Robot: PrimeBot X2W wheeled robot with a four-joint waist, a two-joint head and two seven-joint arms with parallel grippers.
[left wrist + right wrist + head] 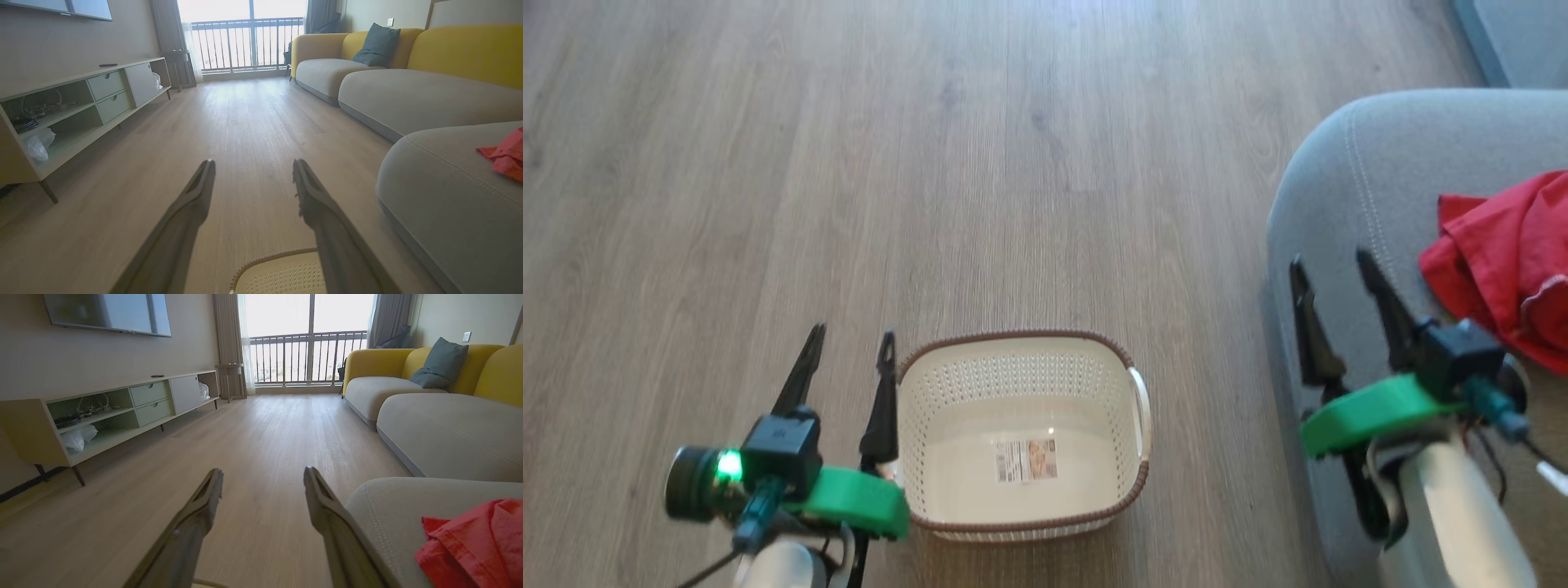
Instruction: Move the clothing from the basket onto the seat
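Observation:
The cream basket with a brown rim stands on the wood floor, holding no fabric, its paper label showing on the bottom; its rim shows between the fingers in the left wrist view. Red clothing lies bunched on the grey seat at the right. My left gripper is open just left of the basket, holding nothing. My right gripper is open over the seat's rounded corner, left of the clothing.
Wood floor stretches ahead. A low TV cabinet runs along the left wall. More grey and yellow sofa sections with a dark cushion line the right side, and a balcony door is at the far end.

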